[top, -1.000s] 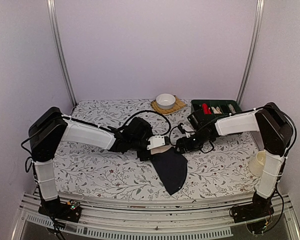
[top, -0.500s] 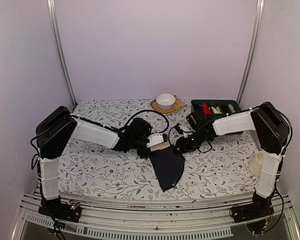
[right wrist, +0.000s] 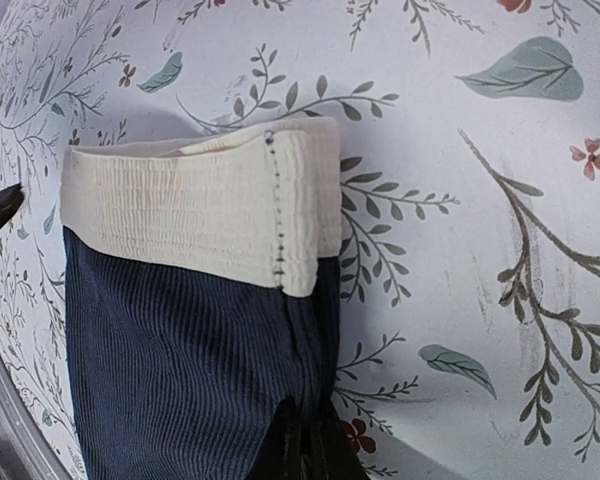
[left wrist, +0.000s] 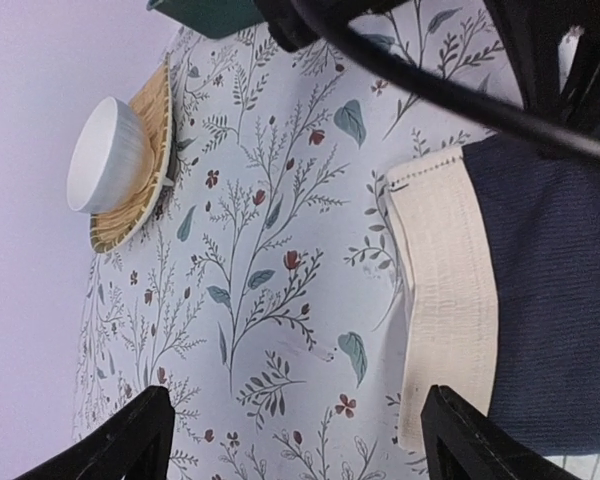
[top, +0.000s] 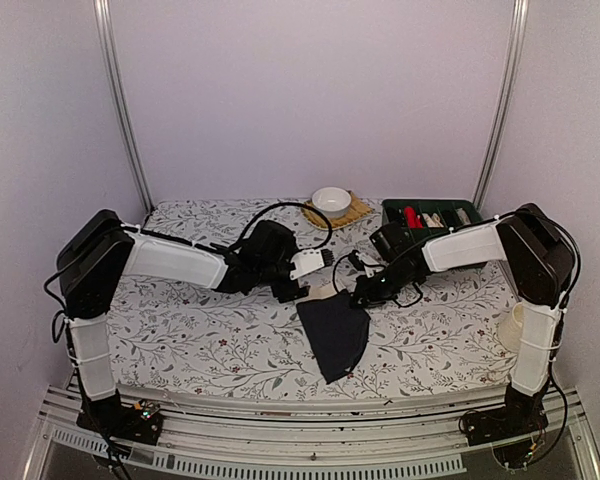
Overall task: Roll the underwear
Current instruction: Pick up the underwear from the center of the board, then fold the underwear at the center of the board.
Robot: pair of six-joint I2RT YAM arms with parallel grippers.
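High rear camera overlooks the table [top: 180,330]; both close wrist cameras share the underwear [left wrist: 550,300].

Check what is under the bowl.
The bowl rests on a woven straw-coloured mat, which lies on the floral tablecloth. The bowl covers the mat's middle, so anything between them cannot be seen.

1. Dark navy, fine-ribbed underwear [top: 335,335], cream waistband [right wrist: 190,210] up top.
2. White table [top: 200,340] cloth, teal leaves and tiny red flowers all over.
3. White bowl [top: 331,200] on straw-yellow woven mat [top: 358,211].
4. Dark green tray [top: 392,207].
5. Arms [top: 170,262] white with black joints.
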